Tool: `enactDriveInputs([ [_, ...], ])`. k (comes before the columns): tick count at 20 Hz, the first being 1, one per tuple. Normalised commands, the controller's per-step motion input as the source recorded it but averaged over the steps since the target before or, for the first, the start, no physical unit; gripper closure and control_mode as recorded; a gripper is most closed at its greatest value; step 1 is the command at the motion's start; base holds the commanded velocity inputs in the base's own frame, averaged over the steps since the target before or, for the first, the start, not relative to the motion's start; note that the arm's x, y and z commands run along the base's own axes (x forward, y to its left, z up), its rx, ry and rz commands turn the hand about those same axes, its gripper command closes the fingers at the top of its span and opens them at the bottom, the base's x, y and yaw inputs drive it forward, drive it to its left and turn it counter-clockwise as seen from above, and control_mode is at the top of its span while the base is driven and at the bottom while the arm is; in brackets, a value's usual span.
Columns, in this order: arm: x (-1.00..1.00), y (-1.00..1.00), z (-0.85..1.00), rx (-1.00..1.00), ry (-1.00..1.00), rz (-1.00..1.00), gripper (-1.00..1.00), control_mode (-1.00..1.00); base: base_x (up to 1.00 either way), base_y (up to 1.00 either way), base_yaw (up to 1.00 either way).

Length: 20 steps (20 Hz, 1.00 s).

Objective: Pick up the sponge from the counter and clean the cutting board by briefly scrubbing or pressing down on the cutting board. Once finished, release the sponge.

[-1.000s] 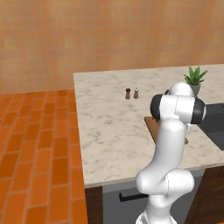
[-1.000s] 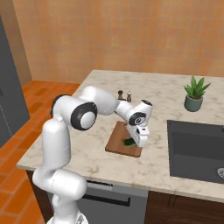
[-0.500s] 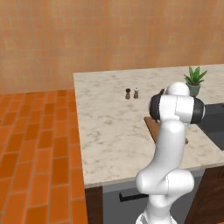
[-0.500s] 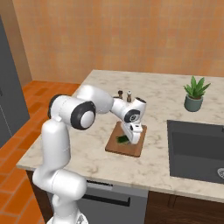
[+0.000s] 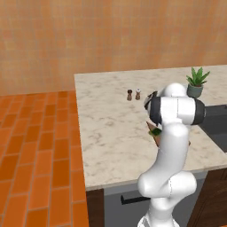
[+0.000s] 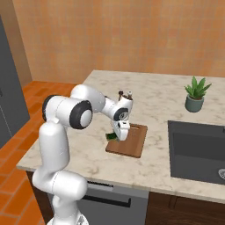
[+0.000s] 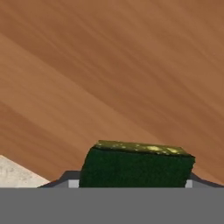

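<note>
Reaching down over the cutting board (image 6: 132, 141), the gripper (image 6: 121, 136) grasps the sponge (image 6: 111, 136) between its fingers, low over the board's left end. From the right base view the sponge shows as a dark green sliver just beside the hand, at the board's near-left edge; whether it presses on the wood or hangs just above cannot be told from there. In the hand view the sponge (image 7: 136, 165) sits close at the bottom — dark green face toward the camera, a thin yellow edge along its top — with the reddish-brown grain of the board (image 7: 113, 74) behind it and a corner of the marbled counter (image 7: 13, 174) at lower left. On the counter (image 6: 96, 149) beyond the board stand two small shakers (image 5: 133, 94), and a potted plant (image 6: 195, 93) sits farther right, behind the dark sink (image 6: 197, 151).
</note>
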Motion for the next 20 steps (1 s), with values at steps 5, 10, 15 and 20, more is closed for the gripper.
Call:
enactDriveInputs([
  [5, 0.84, -0.14, 0.09, 0.02, 0.09, -0.07, 1.0, -1.0, 0.0, 0.0, 0.0],
  [10, 0.65, -0.12, 0.38, 0.03, 0.03, -0.08, 1.0, -1.0, 0.0, 0.0, 0.0],
  [15, -0.33, -0.5, -0.32, 0.0, -0.02, -0.12, 1.0, -1.0, 0.0, 0.0, 0.0],
  [20, -1.0, -0.44, -0.96, -0.06, -0.14, -0.02, 1.0, -1.0, 0.0, 0.0, 0.0],
])
